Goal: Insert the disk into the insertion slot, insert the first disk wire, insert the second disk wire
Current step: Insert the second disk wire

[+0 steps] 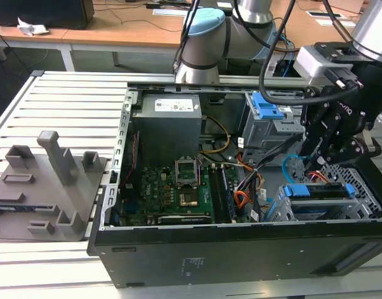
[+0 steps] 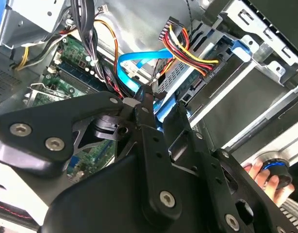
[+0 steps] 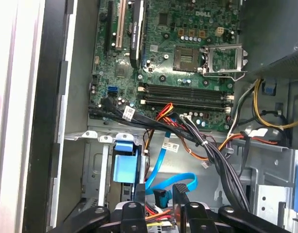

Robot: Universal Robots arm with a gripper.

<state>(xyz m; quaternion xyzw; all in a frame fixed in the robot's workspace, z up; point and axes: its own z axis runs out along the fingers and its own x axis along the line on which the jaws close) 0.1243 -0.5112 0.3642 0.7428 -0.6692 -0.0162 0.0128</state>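
Closest in, find the gripper (image 3: pixel 160 193) spread in both wrist views, flanking the dark plug of the second wire (image 3: pixel 174 181) without visibly squeezing it. Judge that wire light, glossy and springy, apt to curl away; best taken squarely by the stiff plug, not by the flat blue ribbon. Just beyond, see the disk (image 1: pixel 315 191) already lying in the slot (image 1: pixel 363 190), blue carrier edge showing; probably heavy and rigid by comparison. Note the first wire (image 2: pixel 188 46), its red, yellow and black strands running to a black plug at the disk's end; looks pushed in, though cannot confirm full seating. Treat those strands as limp, the plug as the only firm hold. Farther back, pass the motherboard (image 3: pixel 188 58), then the case (image 1: pixel 241 249) wall and the slatted surface (image 1: pixel 66 99).
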